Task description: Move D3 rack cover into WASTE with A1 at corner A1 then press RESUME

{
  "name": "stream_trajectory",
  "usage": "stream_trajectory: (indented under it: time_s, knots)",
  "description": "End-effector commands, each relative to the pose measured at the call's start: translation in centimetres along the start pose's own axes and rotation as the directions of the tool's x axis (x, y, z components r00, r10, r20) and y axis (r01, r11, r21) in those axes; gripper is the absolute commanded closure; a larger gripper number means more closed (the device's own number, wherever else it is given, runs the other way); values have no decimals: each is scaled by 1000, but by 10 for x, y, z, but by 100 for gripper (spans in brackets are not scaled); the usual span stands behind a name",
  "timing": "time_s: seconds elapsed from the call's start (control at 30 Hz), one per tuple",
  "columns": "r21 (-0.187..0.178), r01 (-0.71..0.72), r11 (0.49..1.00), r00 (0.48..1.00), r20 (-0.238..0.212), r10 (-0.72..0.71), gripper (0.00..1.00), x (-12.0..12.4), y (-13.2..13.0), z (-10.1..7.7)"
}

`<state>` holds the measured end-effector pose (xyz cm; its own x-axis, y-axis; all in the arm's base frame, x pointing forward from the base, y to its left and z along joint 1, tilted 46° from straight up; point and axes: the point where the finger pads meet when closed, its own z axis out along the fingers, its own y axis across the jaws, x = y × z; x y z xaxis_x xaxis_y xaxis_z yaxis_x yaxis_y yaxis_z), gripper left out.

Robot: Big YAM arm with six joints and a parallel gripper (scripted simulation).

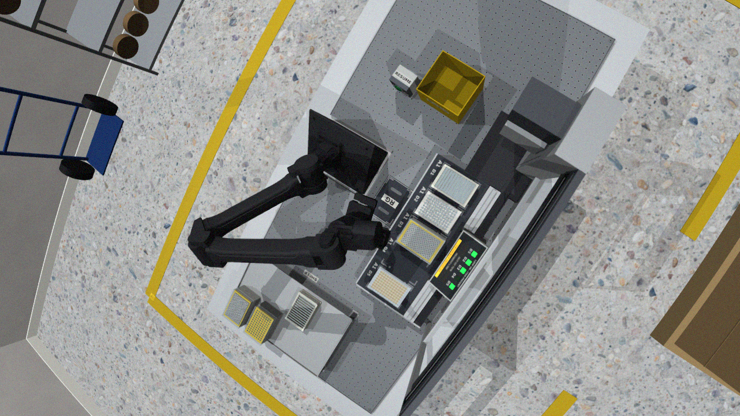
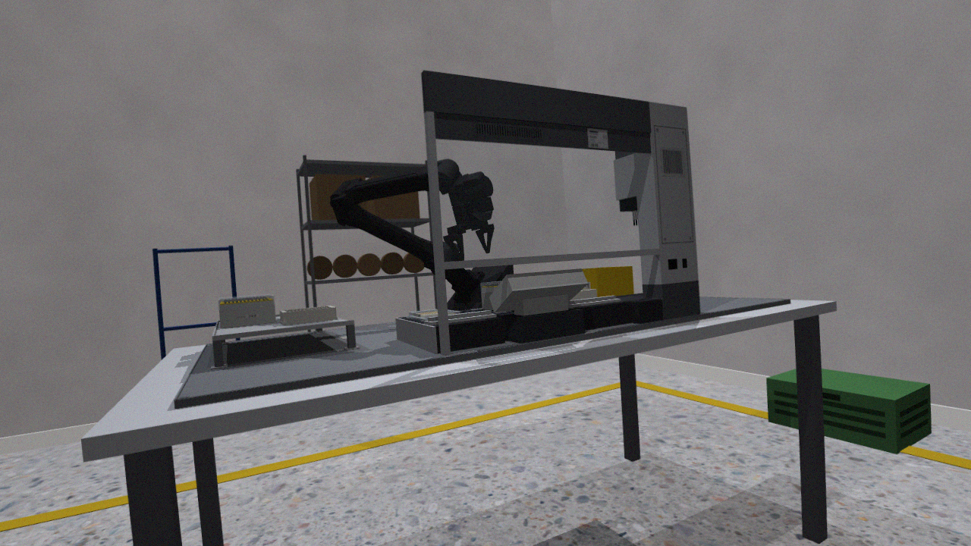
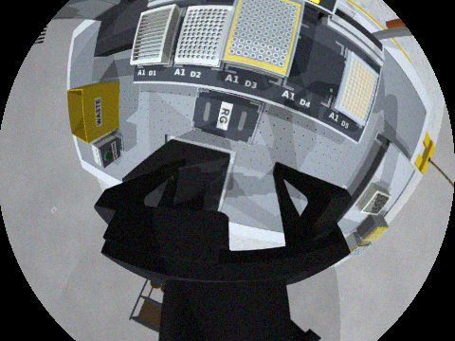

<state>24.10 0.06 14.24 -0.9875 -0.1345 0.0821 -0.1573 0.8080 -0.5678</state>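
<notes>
The tip rack at D3 [image 1: 420,240] shows a yellow-edged cover on top; in the wrist view [image 3: 262,32] it lies straight ahead, flat in its nest. My gripper [image 1: 365,200] is open and empty. It hangs high above the table on the arm's side of the deck, beside the spare nest RG [image 1: 392,197], short of D3. In the side view the gripper [image 2: 477,237] points down with its fingers spread. In the wrist view its fingers frame the table below RG [image 3: 227,116]. The yellow waste bin [image 1: 450,85] and the RESUME box [image 1: 404,78] stand far to the left.
The reservoir at D1 [image 1: 454,184], the plate at D2 [image 1: 437,212] and the plate at D5 [image 1: 389,286] sit open in the deck row. The panel [image 1: 458,263] shows an amber strip and green lights. The shelf unit [image 1: 269,310] holds a row of round rolls. The handler's frame [image 2: 543,203] stands over the deck.
</notes>
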Motion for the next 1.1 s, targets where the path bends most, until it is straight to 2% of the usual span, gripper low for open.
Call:
stream_trajectory:
  time_s: [0.0, 0.03, 0.37, 0.47, 0.63, 0.67, 0.77, 0.83, 0.93, 1.03, 1.07]
  knots:
    - [19, -93, 995, 995, 20, 93, 0, -14, -1, -18]
    - [19, -93, 995, 995, 20, 93, 0, -14, -1, -18]
    - [179, -201, 963, 979, 4, 203, 0, -14, 1, -17]
    - [189, -194, 963, 980, -11, 199, 0, -9, 1, -11]
    - [181, -212, 960, 976, -6, 216, 0, -8, -2, -12]
    - [190, -224, 956, 972, -22, 232, 0, 0, -2, 5]
    - [190, -202, 961, 977, -26, 211, 0, 1, -5, 17]
    - [191, -201, 961, 977, -28, 210, 0, 1, -4, 18]
    - [171, -215, 961, 976, 12, 216, 0, -14, -4, 3]
    - [182, -210, 961, 976, -10, 216, 0, -6, -3, 9]
    - [175, -225, 958, 973, -1, 229, 0, -21, -8, 6]
